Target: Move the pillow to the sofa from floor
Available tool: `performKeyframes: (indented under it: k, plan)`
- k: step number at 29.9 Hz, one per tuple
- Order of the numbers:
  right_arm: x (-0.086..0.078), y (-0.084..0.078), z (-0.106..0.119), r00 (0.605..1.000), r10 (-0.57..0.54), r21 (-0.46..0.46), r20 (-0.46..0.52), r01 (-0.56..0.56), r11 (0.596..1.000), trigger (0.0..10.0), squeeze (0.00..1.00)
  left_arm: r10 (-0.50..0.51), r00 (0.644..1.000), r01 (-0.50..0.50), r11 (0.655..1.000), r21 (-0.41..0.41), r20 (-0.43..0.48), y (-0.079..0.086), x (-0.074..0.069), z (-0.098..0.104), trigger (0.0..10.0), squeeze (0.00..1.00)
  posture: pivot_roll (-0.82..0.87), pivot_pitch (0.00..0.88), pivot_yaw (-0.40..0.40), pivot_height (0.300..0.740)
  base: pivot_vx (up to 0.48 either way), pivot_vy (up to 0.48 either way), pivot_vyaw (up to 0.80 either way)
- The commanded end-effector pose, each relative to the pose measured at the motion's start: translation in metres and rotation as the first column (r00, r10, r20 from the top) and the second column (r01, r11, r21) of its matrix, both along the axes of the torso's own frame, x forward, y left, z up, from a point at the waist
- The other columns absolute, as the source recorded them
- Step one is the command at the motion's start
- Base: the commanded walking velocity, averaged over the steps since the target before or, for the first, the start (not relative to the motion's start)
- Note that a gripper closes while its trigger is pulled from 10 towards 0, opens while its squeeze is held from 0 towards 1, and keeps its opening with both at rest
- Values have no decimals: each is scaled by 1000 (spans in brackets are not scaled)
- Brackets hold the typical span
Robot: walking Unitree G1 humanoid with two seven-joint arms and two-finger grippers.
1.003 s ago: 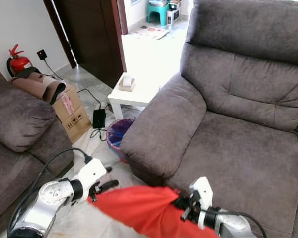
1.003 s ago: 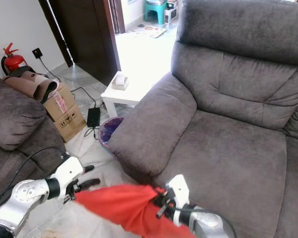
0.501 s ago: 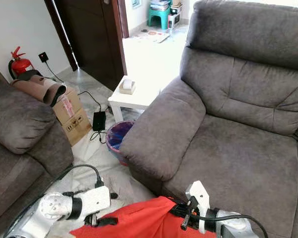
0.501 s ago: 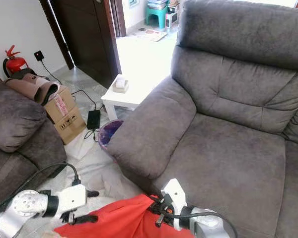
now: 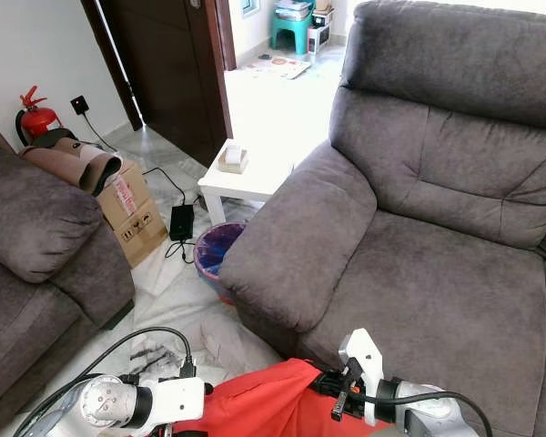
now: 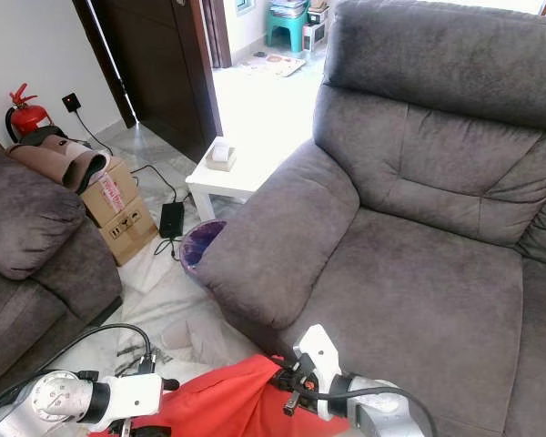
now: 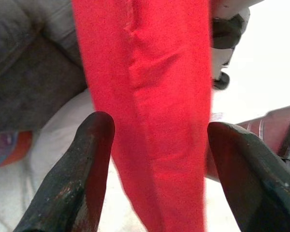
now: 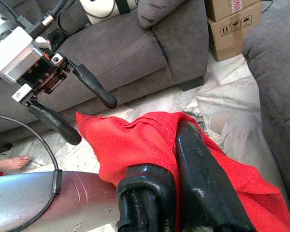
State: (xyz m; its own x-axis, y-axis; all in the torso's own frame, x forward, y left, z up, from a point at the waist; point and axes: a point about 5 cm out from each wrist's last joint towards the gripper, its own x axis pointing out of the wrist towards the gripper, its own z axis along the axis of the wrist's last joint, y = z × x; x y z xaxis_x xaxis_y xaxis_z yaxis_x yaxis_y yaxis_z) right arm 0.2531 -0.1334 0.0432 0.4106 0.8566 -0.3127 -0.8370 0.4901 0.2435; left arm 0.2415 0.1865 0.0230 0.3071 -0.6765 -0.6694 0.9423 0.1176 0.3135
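Observation:
The red pillow hangs limp low in front of me, before the grey sofa's seat and above the tiled floor. My right gripper is shut on its right end; the right wrist view has a black finger pressed into the red fabric. My left gripper is open and straddles the pillow's left end, with a gap on each side. Its two spread fingers appear beside the pillow's corner in the right wrist view.
A second grey sofa stands at my left. Between the two sofas are cardboard boxes, a purple bin and a low white table. Cables and a greyish-beige cloth-like thing lie on the floor. A person's bare foot is nearby.
My left arm has dropped and swung its gripper from beside the pillow's left tip to astride it. The pillow sits lower in view. The right gripper keeps its hold.

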Motion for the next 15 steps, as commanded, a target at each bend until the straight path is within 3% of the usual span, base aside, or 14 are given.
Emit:
performKeyframes:
  k: [1, 12, 15]
  plan:
    - [7, 11, 22, 995, 43, 77, 93, -50, 996, 10000, 0, 25, 999, -25, 1000, 7, -25, 3, -5, -9, 10000, 0, -19, 101, 73, 740, 0, 0, 0]
    - [8, 6, 27, 993, 60, 70, 98, -67, 995, 10000, 0, 93, 993, -88, 993, 78, -73, 20, -22, -33, 10000, 0, -22, 104, 69, 740, 0, 0, 0]
    - [7, 5, 26, 994, 68, 60, 90, -74, 995, 10000, 0, 192, 980, -189, 980, 60, -47, 28, -22, -36, 10000, 0, -20, 106, 65, 740, 0, 0, 0]
